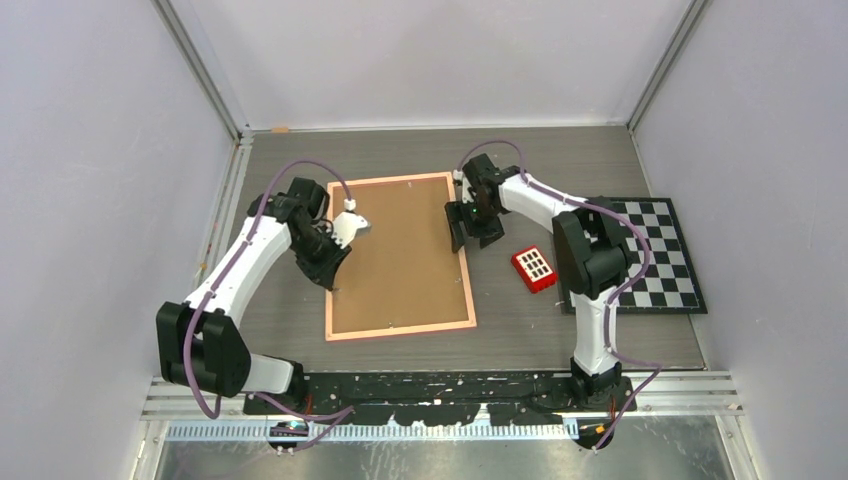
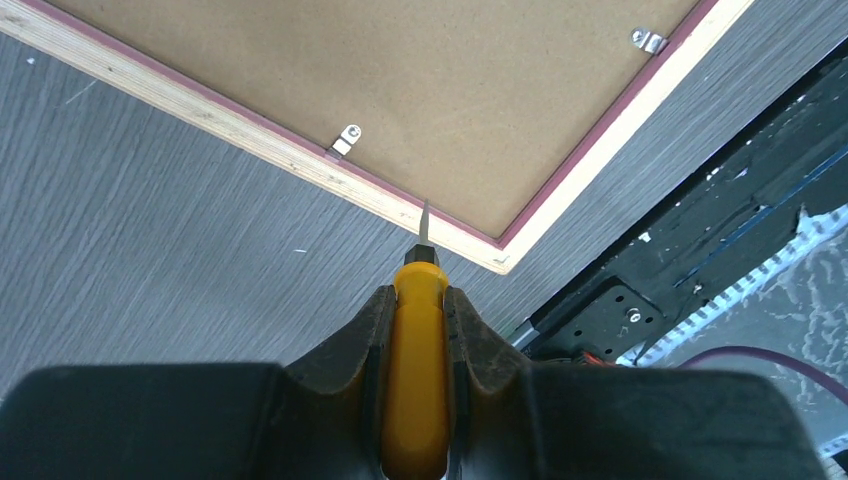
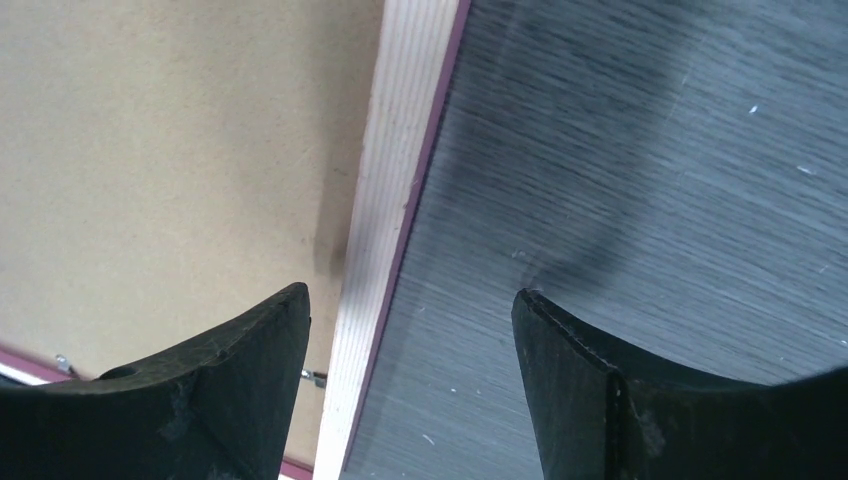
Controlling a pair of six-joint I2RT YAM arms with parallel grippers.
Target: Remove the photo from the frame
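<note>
The frame [image 1: 400, 255] lies face down in the middle of the table, its brown fibreboard back [image 2: 420, 80] up inside a thin pink border. The photo is hidden under the back panel. My left gripper [image 1: 333, 265] is at the frame's left edge, shut on a yellow-handled screwdriver [image 2: 418, 380]. The screwdriver's metal tip [image 2: 424, 218] touches the border near a corner, with a metal clip [image 2: 347, 138] close by. My right gripper [image 1: 468, 232] is open and empty, its jaws [image 3: 410, 295] straddling the frame's right edge [image 3: 385, 230] just above it.
A red block with dark squares [image 1: 534, 268] lies to the right of the frame. A black-and-white checkerboard [image 1: 660, 265] lies at the far right. Another clip [image 2: 648, 40] sits on the frame's near edge. The black arm base rail [image 1: 440, 385] runs along the near edge.
</note>
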